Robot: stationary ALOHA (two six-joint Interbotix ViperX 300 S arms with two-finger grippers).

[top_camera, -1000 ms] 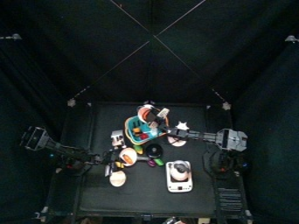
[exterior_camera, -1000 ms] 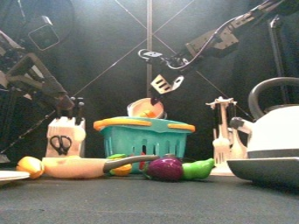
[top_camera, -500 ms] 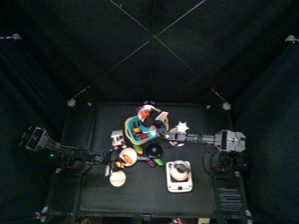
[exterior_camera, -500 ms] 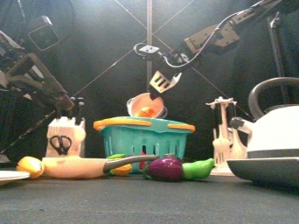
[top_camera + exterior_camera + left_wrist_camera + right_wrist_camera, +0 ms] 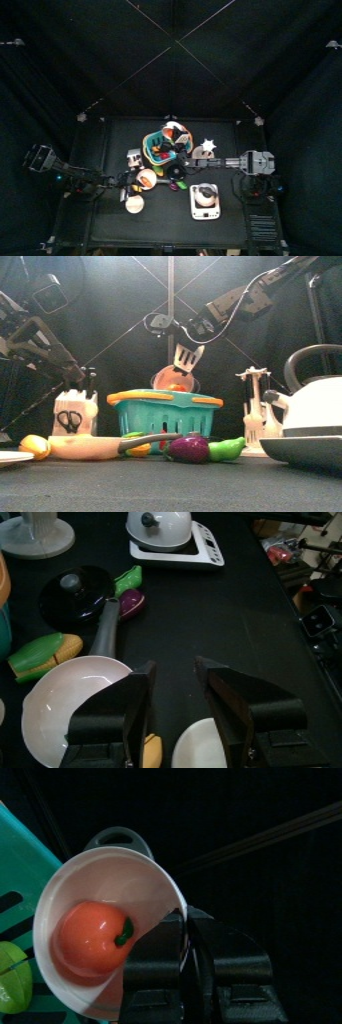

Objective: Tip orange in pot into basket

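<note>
My right gripper (image 5: pixel 187 356) is shut on the rim of the white pot (image 5: pixel 173 378) and holds it tilted over the teal basket (image 5: pixel 164 412). In the right wrist view the orange (image 5: pixel 91 938) lies inside the pot (image 5: pixel 107 868), with the gripper (image 5: pixel 175 928) clamped on its edge and the basket (image 5: pixel 19 863) beside it. From above, the pot (image 5: pixel 174 131) hangs over the far part of the basket (image 5: pixel 158 152). My left gripper (image 5: pixel 174 697) rests open and holds nothing, low at the table's left.
A white kettle on a hot plate (image 5: pixel 314 396) stands near the front right. An eggplant (image 5: pixel 190 448), a green vegetable (image 5: pixel 227 448) and a yellow one (image 5: pixel 80 446) lie before the basket. A white plate (image 5: pixel 60 707) and a pale pink pan (image 5: pixel 74 597) sit near the left gripper.
The right gripper has turned the pot to a steeper tilt over the basket and drawn slightly rightward. The orange stays inside the pot. The left arm has not moved.
</note>
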